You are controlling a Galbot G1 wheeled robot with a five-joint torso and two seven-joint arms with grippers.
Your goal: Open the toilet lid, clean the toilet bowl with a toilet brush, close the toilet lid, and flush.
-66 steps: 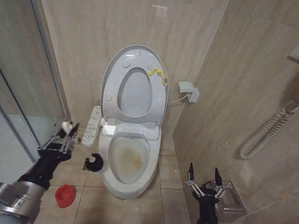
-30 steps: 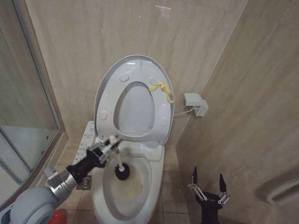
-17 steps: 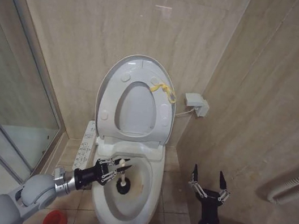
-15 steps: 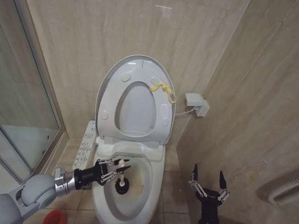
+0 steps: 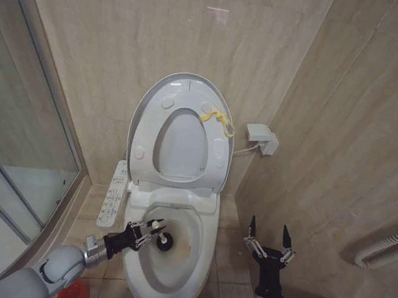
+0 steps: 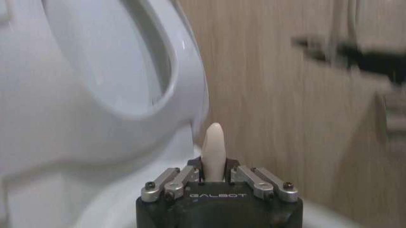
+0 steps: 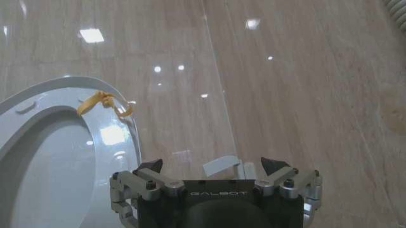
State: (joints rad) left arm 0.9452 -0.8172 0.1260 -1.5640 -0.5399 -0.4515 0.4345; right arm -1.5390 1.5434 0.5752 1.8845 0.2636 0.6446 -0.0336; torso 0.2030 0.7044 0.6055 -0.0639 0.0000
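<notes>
Left claw [image 5: 151, 230] clamping toilet brush [image 5: 164, 241] inside toilet bowl [image 5: 198, 267].

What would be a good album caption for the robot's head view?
Left gripper scrubs the stained toilet bowl with a toilet brush, toilet lid up; right gripper waits open.

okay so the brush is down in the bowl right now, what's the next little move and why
Probably sweep the toilet brush toward the yellowish-brown stain on the toilet bowl. The left tool is shut on the white handle, the dark head sits at the stain's left edge, and the toilet lid stands open. The right tool waits open beside the bowl.
</notes>
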